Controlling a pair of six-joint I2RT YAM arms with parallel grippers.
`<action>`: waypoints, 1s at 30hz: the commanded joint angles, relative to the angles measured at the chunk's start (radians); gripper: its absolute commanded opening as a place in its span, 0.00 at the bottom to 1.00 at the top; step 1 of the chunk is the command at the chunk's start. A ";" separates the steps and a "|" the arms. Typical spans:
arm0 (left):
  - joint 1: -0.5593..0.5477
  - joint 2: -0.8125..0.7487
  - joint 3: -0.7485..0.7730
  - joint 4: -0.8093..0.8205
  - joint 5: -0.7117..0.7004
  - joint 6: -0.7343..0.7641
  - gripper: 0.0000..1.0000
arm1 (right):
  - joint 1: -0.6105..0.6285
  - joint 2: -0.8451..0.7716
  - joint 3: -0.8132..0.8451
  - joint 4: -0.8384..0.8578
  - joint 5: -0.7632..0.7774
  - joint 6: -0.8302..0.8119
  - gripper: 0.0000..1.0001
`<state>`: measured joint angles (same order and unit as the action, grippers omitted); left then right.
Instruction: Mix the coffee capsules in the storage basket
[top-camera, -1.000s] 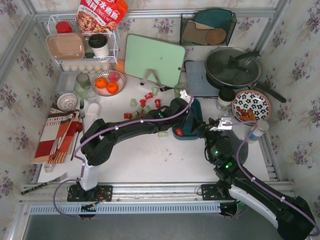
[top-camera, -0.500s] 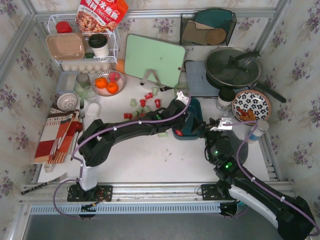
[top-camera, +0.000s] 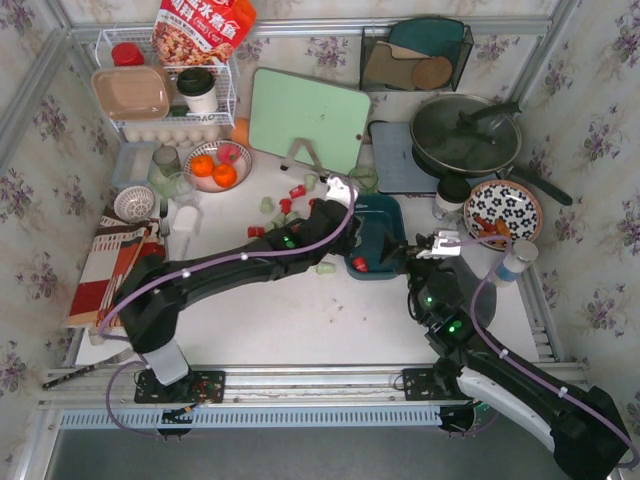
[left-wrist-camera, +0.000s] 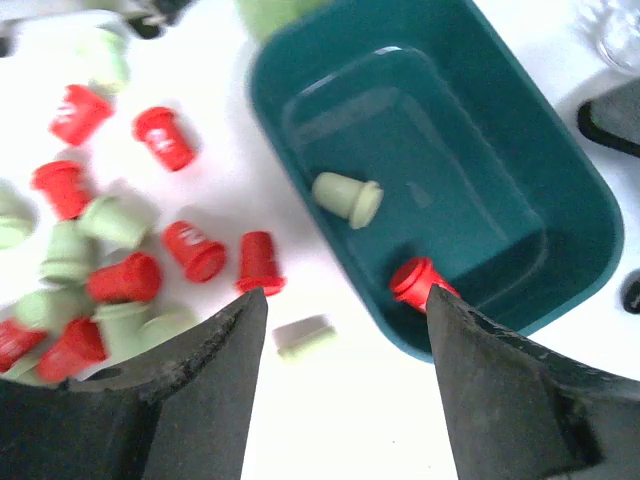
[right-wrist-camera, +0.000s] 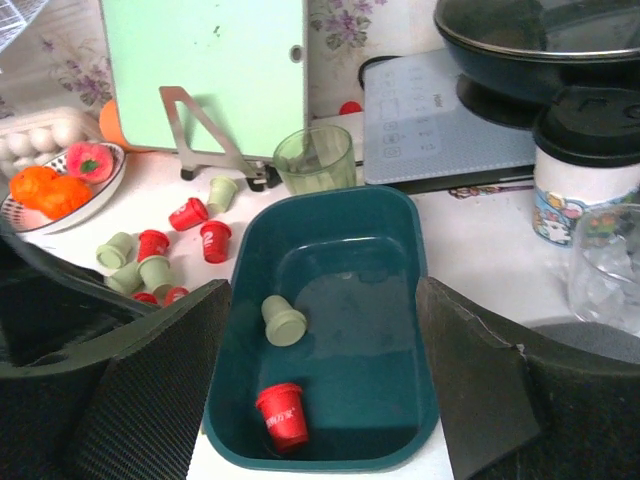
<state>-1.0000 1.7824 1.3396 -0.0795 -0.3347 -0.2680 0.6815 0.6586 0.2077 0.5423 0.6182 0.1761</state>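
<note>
Basket contents: two coffee capsules (left-wrist-camera: 375, 235), one pale green, one red, tapered cups lying on their sides.
Storage basket (right-wrist-camera: 372, 340): dark teal, ahead of right gripper (right-wrist-camera: 322, 290).
Loose capsules (left-wrist-camera: 125, 278): roughly eight red and as many green (blurred), off left gripper's (left-wrist-camera: 345, 300) left finger.
Grippers: both spread, empty.
Surface: white table (top-camera: 300, 320); floral walls.
</note>
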 joint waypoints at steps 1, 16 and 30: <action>0.001 -0.142 -0.078 -0.020 -0.217 -0.033 0.71 | 0.001 0.052 0.050 -0.012 -0.067 -0.010 0.81; 0.030 -0.877 -0.337 -0.665 -0.607 -0.312 0.99 | 0.061 0.388 0.206 -0.035 -0.463 -0.150 0.76; 0.031 -1.299 -0.409 -0.905 -0.564 -0.185 0.99 | 0.125 0.812 0.482 -0.110 -0.512 0.020 0.68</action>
<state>-0.9691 0.5243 0.9466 -0.9550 -0.9119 -0.4850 0.7921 1.3884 0.6228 0.4416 0.1169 0.1089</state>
